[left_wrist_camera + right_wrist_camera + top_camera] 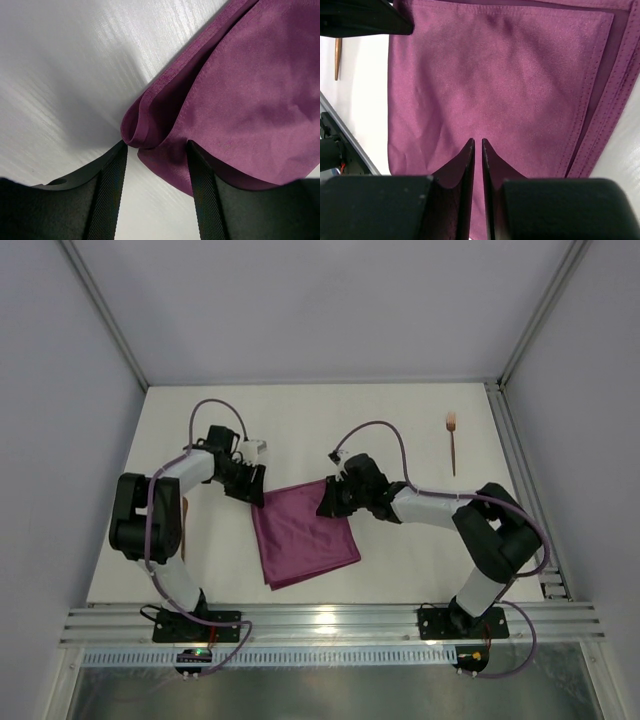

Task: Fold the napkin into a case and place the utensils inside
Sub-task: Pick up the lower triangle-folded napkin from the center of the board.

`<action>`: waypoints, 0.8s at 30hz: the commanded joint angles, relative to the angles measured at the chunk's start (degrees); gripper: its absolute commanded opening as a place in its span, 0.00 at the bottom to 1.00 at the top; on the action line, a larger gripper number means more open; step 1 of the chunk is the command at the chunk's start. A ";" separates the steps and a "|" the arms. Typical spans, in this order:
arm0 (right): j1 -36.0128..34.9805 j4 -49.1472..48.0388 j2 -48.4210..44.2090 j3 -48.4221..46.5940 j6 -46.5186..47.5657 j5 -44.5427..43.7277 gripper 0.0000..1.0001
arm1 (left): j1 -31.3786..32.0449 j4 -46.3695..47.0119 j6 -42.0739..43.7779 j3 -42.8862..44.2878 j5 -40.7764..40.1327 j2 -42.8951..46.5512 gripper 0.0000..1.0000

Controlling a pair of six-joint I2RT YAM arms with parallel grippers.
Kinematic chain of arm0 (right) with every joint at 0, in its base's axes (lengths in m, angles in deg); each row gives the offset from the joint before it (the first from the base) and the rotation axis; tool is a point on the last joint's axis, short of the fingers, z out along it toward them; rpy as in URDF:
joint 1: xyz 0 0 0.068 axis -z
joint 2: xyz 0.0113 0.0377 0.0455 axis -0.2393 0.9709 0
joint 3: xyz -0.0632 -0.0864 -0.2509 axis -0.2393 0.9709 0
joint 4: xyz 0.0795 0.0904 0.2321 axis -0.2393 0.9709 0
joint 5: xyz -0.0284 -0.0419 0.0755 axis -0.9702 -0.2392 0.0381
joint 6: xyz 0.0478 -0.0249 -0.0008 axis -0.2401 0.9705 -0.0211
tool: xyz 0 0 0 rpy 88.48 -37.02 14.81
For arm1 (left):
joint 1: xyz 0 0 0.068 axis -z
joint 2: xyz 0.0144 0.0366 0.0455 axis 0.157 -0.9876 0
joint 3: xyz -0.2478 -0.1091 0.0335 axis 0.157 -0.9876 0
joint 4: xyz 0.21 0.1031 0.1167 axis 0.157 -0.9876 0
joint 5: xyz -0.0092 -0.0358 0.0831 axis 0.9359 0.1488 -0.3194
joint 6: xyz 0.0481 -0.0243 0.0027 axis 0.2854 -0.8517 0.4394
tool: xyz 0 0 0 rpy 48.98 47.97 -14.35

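The maroon-purple napkin [303, 536] lies folded in layers at the table's middle. My left gripper [256, 496] is open at its far left corner; in the left wrist view [156, 145] a curled corner of the cloth [240, 100] sits between the fingertips. My right gripper [326, 502] is shut, its tips [477, 141] low over the napkin [500, 75] near the far right edge, with nothing seen held. A copper fork [452, 440] lies at the far right. A second thin copper utensil [183, 532] lies left of the napkin, partly hidden by my left arm.
The second utensil's end also shows in the right wrist view [337, 57], next to the left gripper's dark finger [365, 17]. Grey walls and metal frame rails [520, 500] border the white table. The arm bases stand on the near rail [320, 625].
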 commanded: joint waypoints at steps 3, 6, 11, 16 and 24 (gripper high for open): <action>-0.22 -7.97 2.71 -1.13 -3.78 0.96 0.13 | -0.01 1.99 -0.58 1.20 0.33 -2.57 0.52; -0.22 -8.50 4.12 -1.39 -4.31 1.13 0.12 | -0.01 2.96 -0.58 1.63 0.32 -3.45 0.49; -0.22 -10.26 5.79 0.10 -6.16 1.49 0.11 | -0.01 4.36 0.30 1.20 1.55 -3.62 0.36; -0.31 -13.42 7.81 2.03 -9.23 1.66 0.10 | -0.01 4.71 2.14 0.32 5.33 -3.28 0.14; 0.22 -14.30 7.64 4.49 -13.01 -2.54 0.05 | 0.51 8.76 8.64 -4.77 7.18 6.20 0.00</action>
